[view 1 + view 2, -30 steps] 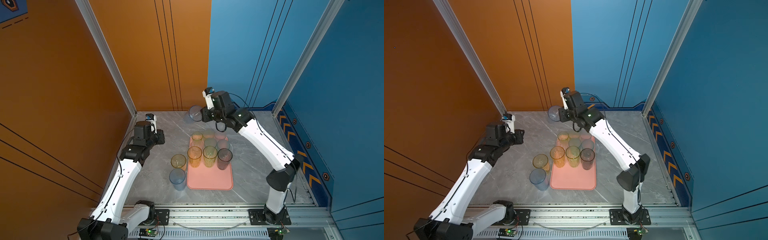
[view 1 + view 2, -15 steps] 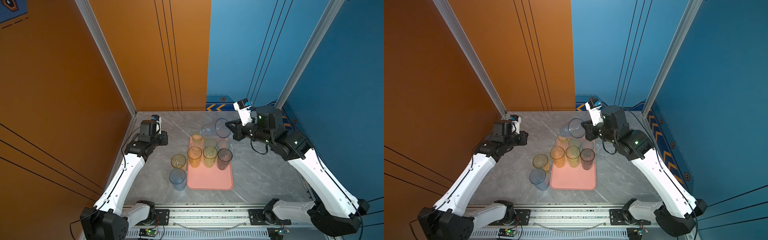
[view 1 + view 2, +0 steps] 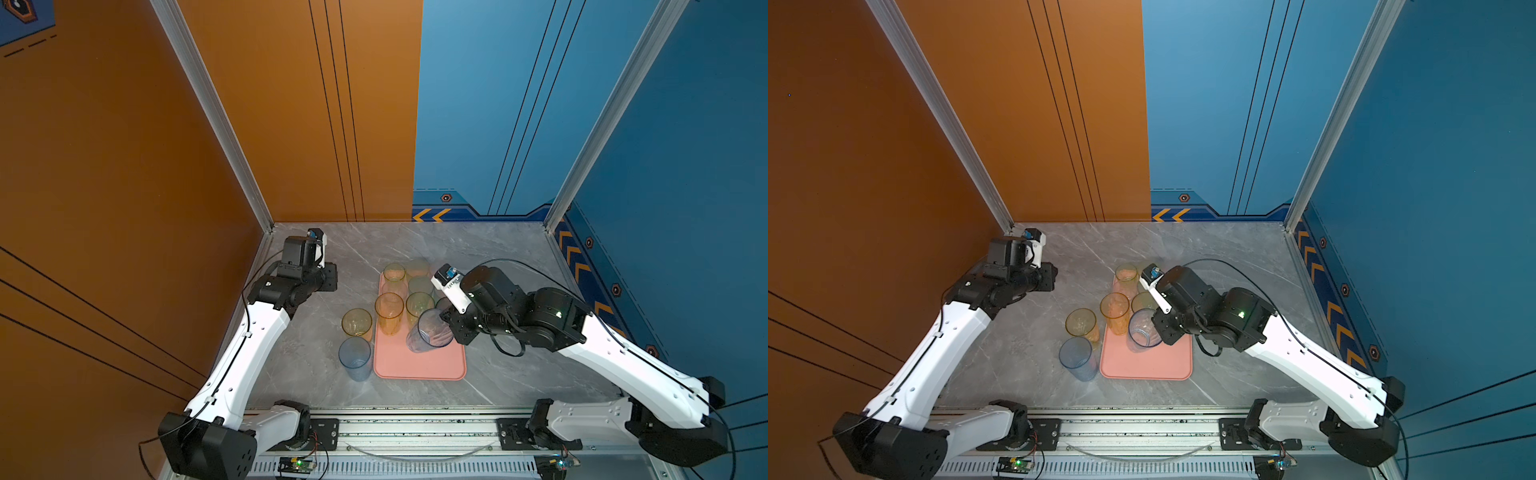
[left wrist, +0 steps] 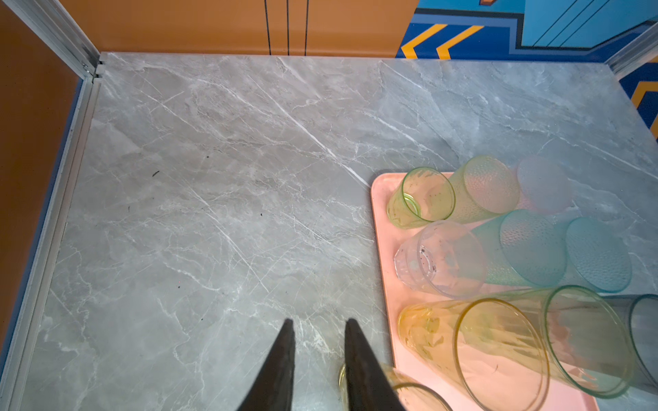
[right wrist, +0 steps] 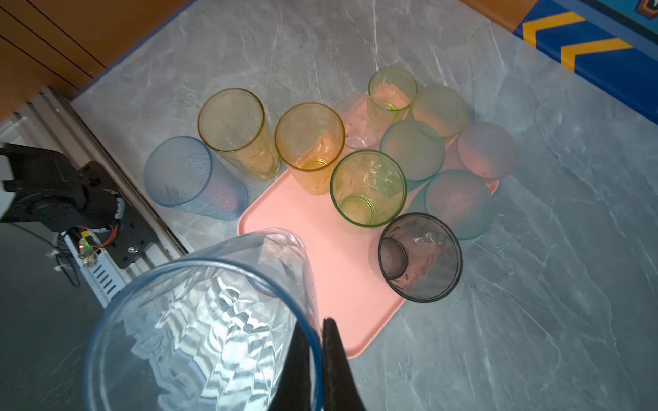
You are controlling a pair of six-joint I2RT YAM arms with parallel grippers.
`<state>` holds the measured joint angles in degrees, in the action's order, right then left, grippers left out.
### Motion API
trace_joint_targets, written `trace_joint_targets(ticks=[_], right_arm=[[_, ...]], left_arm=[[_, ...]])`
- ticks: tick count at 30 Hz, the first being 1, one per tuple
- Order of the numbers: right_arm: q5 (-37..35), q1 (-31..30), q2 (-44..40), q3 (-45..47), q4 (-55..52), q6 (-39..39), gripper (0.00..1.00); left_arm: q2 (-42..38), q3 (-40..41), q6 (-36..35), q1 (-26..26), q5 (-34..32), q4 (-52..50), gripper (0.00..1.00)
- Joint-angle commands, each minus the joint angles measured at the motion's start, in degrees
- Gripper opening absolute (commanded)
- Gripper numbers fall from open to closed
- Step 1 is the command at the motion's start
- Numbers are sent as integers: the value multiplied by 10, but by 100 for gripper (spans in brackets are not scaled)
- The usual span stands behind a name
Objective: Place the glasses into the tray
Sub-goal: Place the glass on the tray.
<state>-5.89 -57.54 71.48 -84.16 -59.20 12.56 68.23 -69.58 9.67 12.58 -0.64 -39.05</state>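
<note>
The salmon-pink tray (image 3: 419, 365) (image 3: 1150, 365) lies mid-table. Several glasses stand on its far half, among them an amber one (image 3: 389, 311), a green one (image 5: 368, 185) and a grey one (image 5: 420, 256). My right gripper (image 5: 317, 323) (image 3: 451, 328) is shut on the rim of a clear bluish glass (image 5: 199, 338) (image 3: 430, 334), which hangs tilted over the tray's near half. Left of the tray, on the table, stand an amber glass (image 3: 356, 322) and a blue glass (image 3: 355, 357). My left gripper (image 4: 319, 322) (image 3: 326, 282) hovers open over bare table, with nothing between its fingers.
The orange wall (image 3: 166, 166) runs close along the left arm, and the blue wall (image 3: 665, 208) bounds the right side. A metal rail (image 3: 415, 432) runs along the front edge. In the left wrist view the amber glass (image 4: 409, 391) stands right beside one finger.
My right arm has swung from the far back of the table round to the right and down, carrying the bluish glass over the tray's near half. The left arm has shifted slightly.
</note>
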Motion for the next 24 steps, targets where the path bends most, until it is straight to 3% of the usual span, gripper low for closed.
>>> trace_joint_targets(ticks=[1,9,24], right_arm=[[-58,-12,27,18,4,35,0],[-88,-16,77,53,37,53,0],[-73,-2,90,139,119,91,0]], left_arm=[[12,-24,-14,12,-18,-29,27],[13,-28,-15,15,-16,-41,27],[19,-44,-22,22,-19,-56,27]])
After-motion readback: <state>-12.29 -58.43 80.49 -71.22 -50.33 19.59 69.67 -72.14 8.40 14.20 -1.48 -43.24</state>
